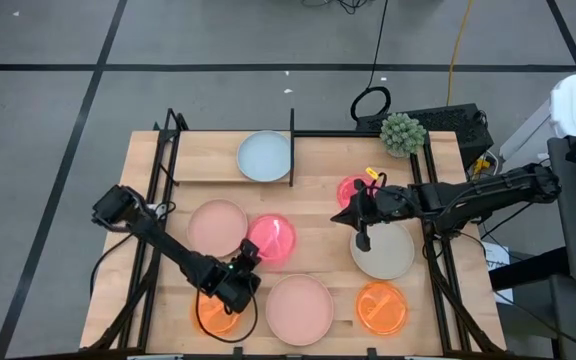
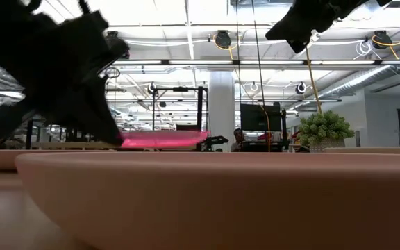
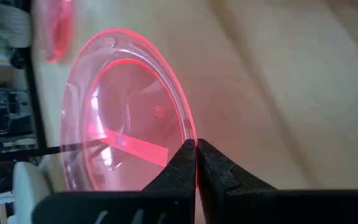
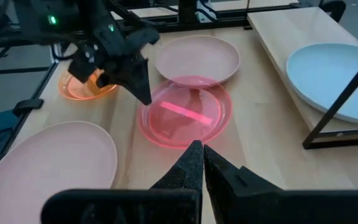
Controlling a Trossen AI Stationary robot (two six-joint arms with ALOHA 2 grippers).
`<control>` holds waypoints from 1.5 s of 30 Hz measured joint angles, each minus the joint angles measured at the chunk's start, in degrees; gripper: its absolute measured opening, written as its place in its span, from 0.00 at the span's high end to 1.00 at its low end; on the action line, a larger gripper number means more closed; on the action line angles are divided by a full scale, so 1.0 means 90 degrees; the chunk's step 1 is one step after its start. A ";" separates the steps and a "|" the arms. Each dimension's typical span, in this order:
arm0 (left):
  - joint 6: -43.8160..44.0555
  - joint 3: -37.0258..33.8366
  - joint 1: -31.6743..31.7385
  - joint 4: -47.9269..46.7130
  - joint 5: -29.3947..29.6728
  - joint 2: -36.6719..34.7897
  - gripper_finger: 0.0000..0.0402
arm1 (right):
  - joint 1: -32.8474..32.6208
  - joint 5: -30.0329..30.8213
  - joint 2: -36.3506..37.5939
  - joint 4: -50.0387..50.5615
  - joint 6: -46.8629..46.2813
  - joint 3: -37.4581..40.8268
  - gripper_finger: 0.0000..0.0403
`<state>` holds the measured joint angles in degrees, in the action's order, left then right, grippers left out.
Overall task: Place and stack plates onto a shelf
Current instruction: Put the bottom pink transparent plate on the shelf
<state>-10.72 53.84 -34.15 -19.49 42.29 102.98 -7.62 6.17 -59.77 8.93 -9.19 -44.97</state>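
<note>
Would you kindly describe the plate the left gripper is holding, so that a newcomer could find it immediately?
Start at the wooden tabletop and look to its middle, in front of the shelf that carries a light-blue plate. There the left gripper pinches the rim of the neon pink plate, beside a matte pale-pink plate. It is smaller than that neighbour, translucent and glowing.

A robotics lab or workshop in a big open industrial hall: exposed ceiling ducts and strip lights [image 2: 207, 62], a white column [image 2: 222, 104], computer monitors [image 2: 261, 117] on far benches, grey taped floor [image 1: 48, 100], cables trailing from the wooden desk [image 1: 318, 170].
</note>
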 joint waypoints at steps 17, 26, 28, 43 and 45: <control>-0.1242 0.0002 0.0520 0.0052 0.0305 -0.1996 0.99 | 0.0002 0.0318 -0.0002 0.0149 -0.0014 0.0000 1.00; -0.1641 0.0002 0.0904 -0.0267 0.0749 -0.3090 0.99 | 0.0000 0.0316 -0.0007 0.0182 -0.0141 0.0107 1.00; -0.1611 0.0002 0.1043 -0.0440 0.0758 -0.3296 0.99 | 0.0000 0.0318 -0.0012 0.0184 -0.0141 0.0158 1.00; -0.0083 0.0002 0.2144 -0.2310 0.0742 -0.4303 0.99 | 0.0002 0.0316 -0.0010 -0.0068 -0.0121 0.0177 1.00; 0.0184 0.0002 0.2304 -0.2633 0.0739 -0.4344 0.99 | 0.0000 0.0316 -0.0010 -0.0068 -0.0119 0.0177 1.00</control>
<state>-9.07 53.87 -13.41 -43.19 48.94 63.89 -7.62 9.02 -59.86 8.32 -10.26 -43.38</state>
